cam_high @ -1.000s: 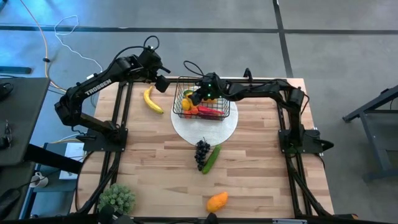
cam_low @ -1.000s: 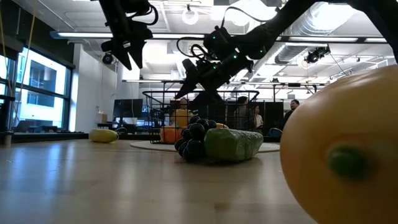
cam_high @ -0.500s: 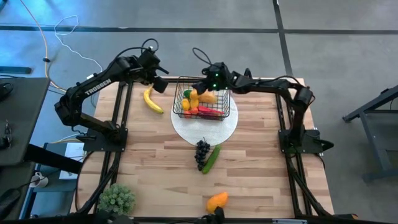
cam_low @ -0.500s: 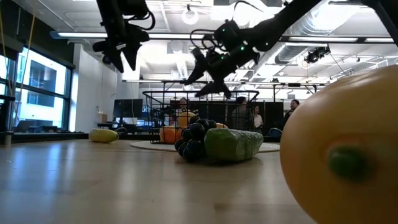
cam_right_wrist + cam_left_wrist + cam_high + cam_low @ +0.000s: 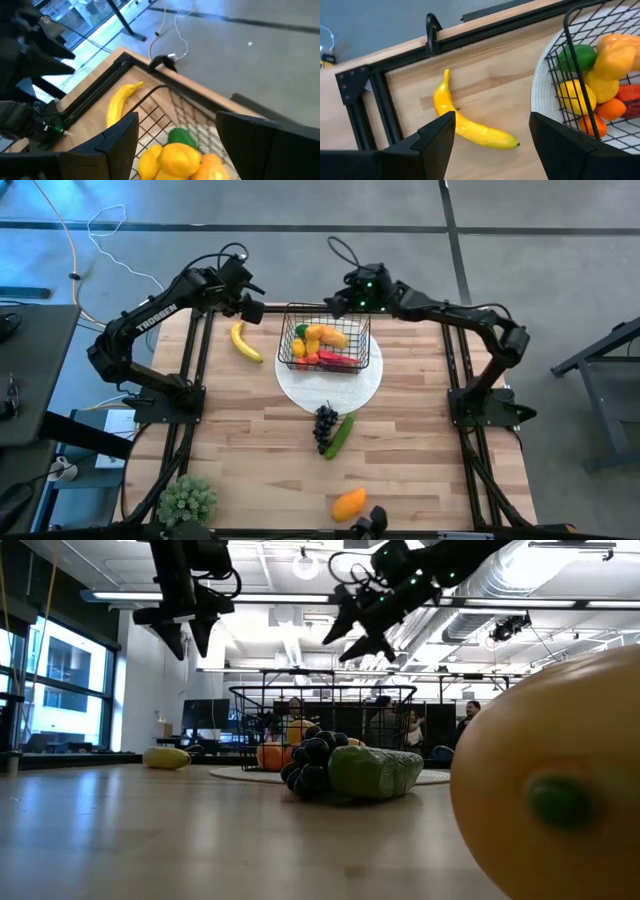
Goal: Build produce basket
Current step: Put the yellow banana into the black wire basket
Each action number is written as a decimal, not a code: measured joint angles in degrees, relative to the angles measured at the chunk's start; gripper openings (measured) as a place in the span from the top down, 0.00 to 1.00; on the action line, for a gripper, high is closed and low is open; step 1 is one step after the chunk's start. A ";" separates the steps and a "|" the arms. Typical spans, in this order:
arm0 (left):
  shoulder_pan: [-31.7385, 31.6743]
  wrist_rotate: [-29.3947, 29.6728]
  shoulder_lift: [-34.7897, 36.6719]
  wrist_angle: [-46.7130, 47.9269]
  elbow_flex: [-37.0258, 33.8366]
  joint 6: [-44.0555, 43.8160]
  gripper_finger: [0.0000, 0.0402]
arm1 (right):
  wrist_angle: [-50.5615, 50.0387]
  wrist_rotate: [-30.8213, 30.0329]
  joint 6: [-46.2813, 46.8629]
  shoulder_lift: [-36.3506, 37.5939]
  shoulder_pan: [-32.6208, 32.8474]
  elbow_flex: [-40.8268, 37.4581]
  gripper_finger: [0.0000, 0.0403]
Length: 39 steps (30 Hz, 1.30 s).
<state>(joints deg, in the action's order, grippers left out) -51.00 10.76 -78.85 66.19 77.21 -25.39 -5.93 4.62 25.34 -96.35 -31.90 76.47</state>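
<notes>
Two pincers hover spread and empty: the left pincer (image 5: 250,311) nearest the curved yellow toy banana (image 5: 244,342), whose long axis runs beside the black wire-mesh basket (image 5: 324,340); the right pincer (image 5: 338,305) over the basket's far rim.

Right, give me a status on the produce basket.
Partly filled: the basket on the white plate holds several pieces. Nothing is in hand; the left gripper hangs open above the banana, and the right gripper is open over the basket. Banana, grapes, cucumber and mango remain.
</notes>
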 joint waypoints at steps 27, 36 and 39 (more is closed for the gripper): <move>-3.74 3.20 -4.67 -15.57 -21.43 -27.11 0.39 | -12.74 0.46 -16.69 10.68 -6.00 -0.04 0.39; -3.74 5.28 -12.04 -16.78 -21.45 -30.66 0.39 | -15.18 0.52 -19.38 10.68 -6.01 -0.04 0.39; -3.74 5.33 -14.28 -16.75 -21.47 -32.32 0.39 | -16.08 0.67 -19.49 10.66 -6.01 -0.04 0.39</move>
<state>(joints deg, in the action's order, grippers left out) -54.74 16.10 -93.13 49.43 55.75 -57.71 -22.01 5.29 5.85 -85.69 -37.91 76.42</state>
